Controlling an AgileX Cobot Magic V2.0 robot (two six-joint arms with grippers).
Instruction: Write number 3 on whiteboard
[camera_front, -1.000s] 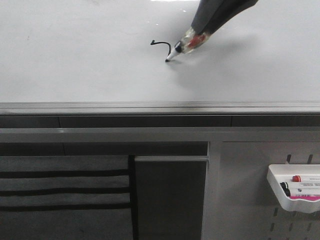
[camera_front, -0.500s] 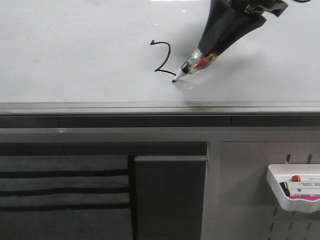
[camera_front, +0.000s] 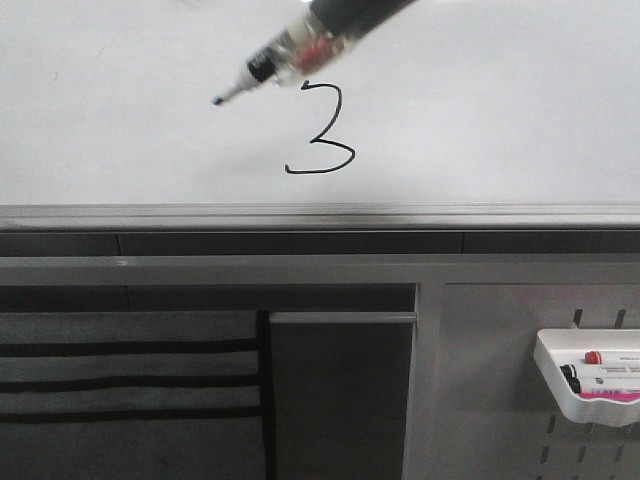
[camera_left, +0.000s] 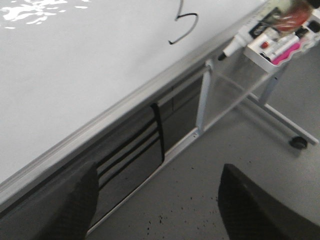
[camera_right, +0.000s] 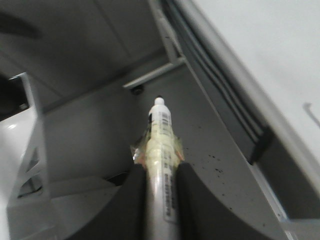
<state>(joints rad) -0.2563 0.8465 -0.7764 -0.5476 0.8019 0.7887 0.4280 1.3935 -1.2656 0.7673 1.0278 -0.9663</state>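
Note:
The number 3 (camera_front: 322, 130) stands in thin black line on the whiteboard (camera_front: 120, 120), with a tail curling left at its base. My right gripper (camera_front: 335, 25) is shut on a white marker (camera_front: 275, 62) wrapped in tape. The marker's black tip (camera_front: 218, 101) points left, up and left of the digit and apart from it. The right wrist view shows the marker (camera_right: 162, 145) clamped between the fingers (camera_right: 135, 190). My left gripper (camera_left: 157, 200) is open and empty, off the board's edge over the floor. The digit's lower part (camera_left: 182, 27) shows in its view.
A grey metal rail (camera_front: 320, 215) runs along the board's near edge. Below it hang a dark striped panel (camera_front: 130, 380) and a grey perforated panel (camera_front: 480, 400) bearing a white tray (camera_front: 560, 400) with markers. A wheeled frame leg (camera_left: 299, 142) stands on the floor.
The marker drew the lower curve and tail, so the half-drawn figure became a full 3. Then it swung up and to the left, away from the digit.

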